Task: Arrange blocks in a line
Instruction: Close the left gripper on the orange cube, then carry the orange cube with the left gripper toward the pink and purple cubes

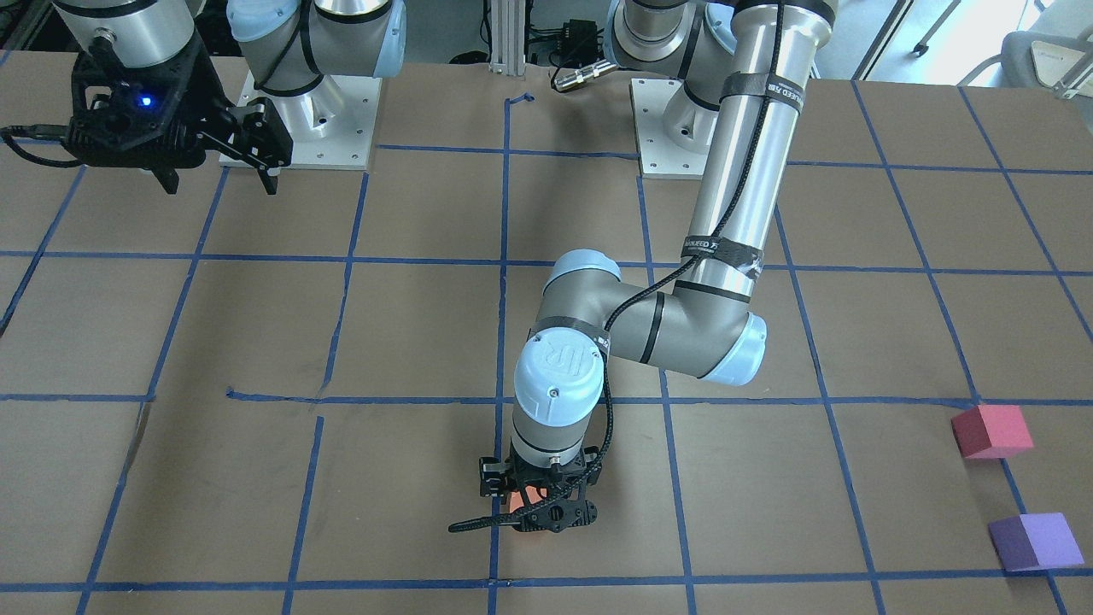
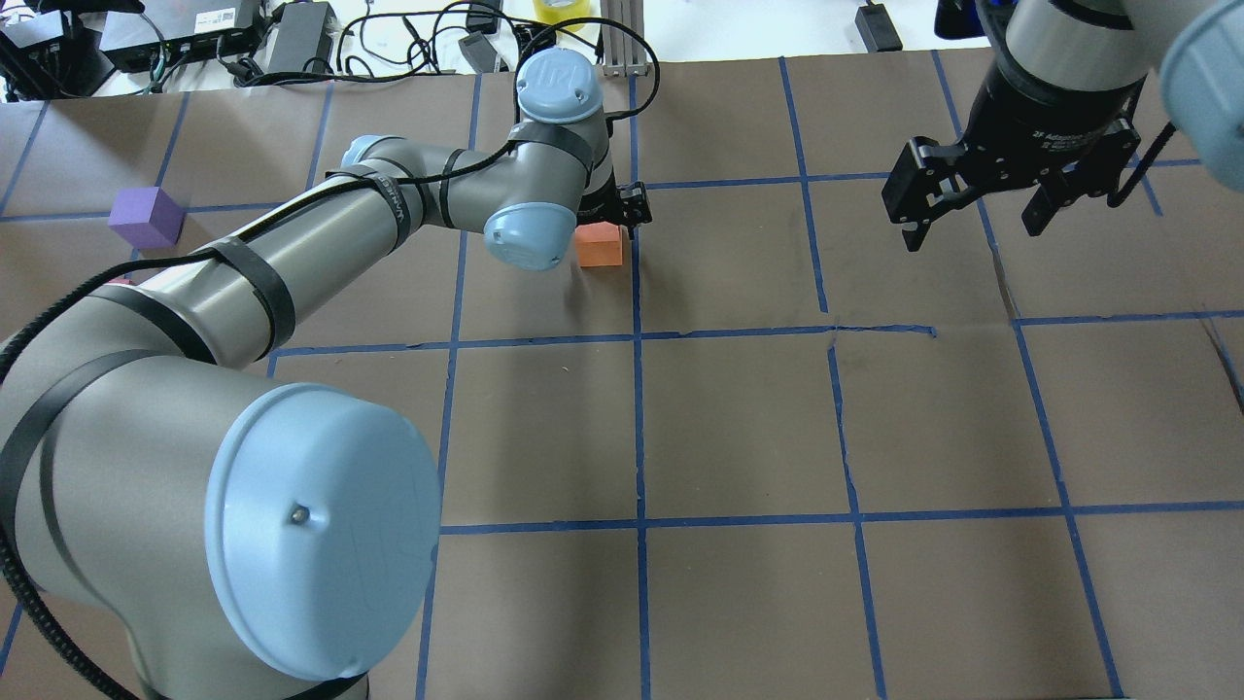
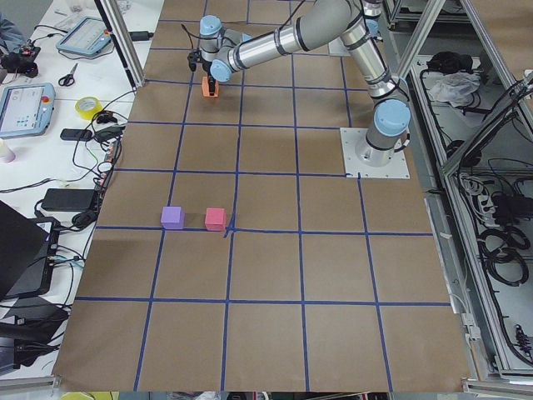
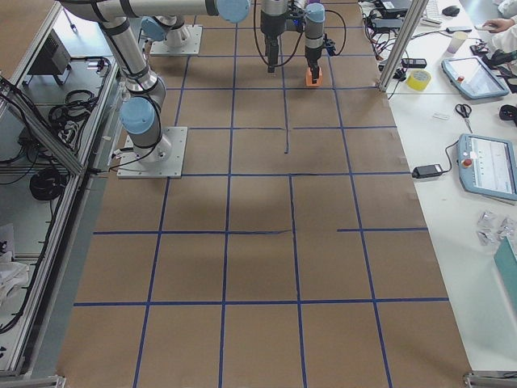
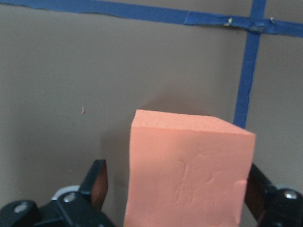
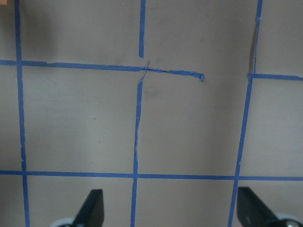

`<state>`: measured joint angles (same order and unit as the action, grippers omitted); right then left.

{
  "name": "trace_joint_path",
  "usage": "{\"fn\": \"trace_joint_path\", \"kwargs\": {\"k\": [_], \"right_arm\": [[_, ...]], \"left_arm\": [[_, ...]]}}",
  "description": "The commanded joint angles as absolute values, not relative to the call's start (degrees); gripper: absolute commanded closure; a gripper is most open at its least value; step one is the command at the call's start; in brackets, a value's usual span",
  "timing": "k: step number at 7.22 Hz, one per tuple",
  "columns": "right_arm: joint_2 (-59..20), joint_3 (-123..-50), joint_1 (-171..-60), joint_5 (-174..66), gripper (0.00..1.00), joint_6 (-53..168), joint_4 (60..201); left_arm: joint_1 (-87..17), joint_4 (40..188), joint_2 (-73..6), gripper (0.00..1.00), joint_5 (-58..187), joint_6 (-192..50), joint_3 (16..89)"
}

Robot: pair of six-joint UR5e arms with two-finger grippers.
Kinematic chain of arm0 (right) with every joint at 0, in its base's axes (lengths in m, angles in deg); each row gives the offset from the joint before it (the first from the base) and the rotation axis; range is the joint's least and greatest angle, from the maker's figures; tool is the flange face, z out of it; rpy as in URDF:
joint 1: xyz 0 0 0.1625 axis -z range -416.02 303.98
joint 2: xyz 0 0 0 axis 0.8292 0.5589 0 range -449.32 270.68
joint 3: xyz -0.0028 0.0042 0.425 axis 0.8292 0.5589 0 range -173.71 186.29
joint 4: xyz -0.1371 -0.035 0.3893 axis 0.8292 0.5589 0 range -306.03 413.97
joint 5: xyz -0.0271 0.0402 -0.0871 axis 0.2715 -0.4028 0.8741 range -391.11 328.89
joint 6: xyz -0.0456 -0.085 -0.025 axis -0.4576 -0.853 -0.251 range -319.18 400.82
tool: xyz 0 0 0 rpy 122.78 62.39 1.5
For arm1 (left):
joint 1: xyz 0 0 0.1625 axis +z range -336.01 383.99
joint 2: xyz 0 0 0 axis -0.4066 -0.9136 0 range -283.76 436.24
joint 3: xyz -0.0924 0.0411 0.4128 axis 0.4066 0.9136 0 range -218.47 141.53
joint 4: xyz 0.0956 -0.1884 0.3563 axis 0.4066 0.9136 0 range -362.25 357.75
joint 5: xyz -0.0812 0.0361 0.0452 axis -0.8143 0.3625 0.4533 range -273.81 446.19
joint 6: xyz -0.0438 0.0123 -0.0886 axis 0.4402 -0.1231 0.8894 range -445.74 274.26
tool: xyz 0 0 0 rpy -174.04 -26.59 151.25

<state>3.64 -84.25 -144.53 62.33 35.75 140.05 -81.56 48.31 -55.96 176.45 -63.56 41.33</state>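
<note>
The orange block (image 5: 189, 170) rests on the table by a blue tape line, also in the overhead view (image 2: 600, 245). My left gripper (image 1: 536, 502) is lowered around it, jaws open; the left finger (image 5: 97, 182) stands clear of the block and the right one is close against its side. The crimson block (image 1: 990, 431) and the purple block (image 1: 1036, 541) sit side by side far off on the robot's left end of the table. My right gripper (image 2: 972, 233) is open and empty, high above the table.
The table (image 2: 739, 428) is brown paper with a blue tape grid. Cables, tablets and tape rolls lie on the white bench (image 3: 50, 108) beyond the far edge. The arm bases (image 1: 303, 128) stand at the robot's side.
</note>
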Motion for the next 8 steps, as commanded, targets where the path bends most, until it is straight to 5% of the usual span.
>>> {"fn": "trace_joint_path", "kwargs": {"k": [1,2,3,8], "right_arm": [[3.2,-84.5,-144.5,62.9,0.00,35.7,140.0],[3.2,-84.5,-144.4,63.3,0.00,35.8,139.9],[3.2,-84.5,-144.4,63.3,0.00,35.8,140.0],[3.1,-84.5,-144.4,63.1,0.00,35.0,140.6]], "left_arm": [[-81.6,48.2,-55.8,0.61,176.4,-63.9,41.2],[-81.6,48.2,-55.4,0.78,176.4,-63.9,41.1],[-81.6,47.8,-54.0,0.81,176.4,-63.4,40.9],[-68.3,50.0,-47.3,0.81,176.8,-73.9,47.5]]}}
